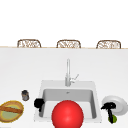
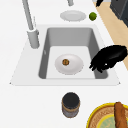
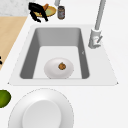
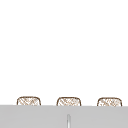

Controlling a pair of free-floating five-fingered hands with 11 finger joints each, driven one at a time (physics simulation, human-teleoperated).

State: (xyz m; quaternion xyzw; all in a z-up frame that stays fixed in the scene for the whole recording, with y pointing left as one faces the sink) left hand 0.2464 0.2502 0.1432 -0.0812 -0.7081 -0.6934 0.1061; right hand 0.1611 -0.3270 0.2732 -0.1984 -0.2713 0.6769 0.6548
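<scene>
My left hand (image 1: 38, 103) hovers over the sink's left rim near its front corner, fingers relaxed and drooping, holding nothing. It appears again in the left side view (image 2: 110, 58) and in the right side view (image 3: 37, 11). My right hand (image 1: 108, 107) hangs over the front edge of a white plate (image 1: 118, 103) on the counter right of the sink, fingers spread, just above a green lime (image 1: 113, 119) without touching it. In the sink basin (image 2: 70, 37) lies a white dish (image 2: 75, 67) with a small brown item (image 2: 65, 62) on it.
A big red sphere (image 1: 67, 114) covers the sink's front in the front view. A dark jar (image 1: 25, 95) and a yellow bowl (image 1: 5, 115) holding a bread stick (image 1: 11, 109) sit left of the sink. The faucet (image 1: 68, 72) rises behind the basin. Three woven chair backs (image 1: 68, 44) line the far counter edge.
</scene>
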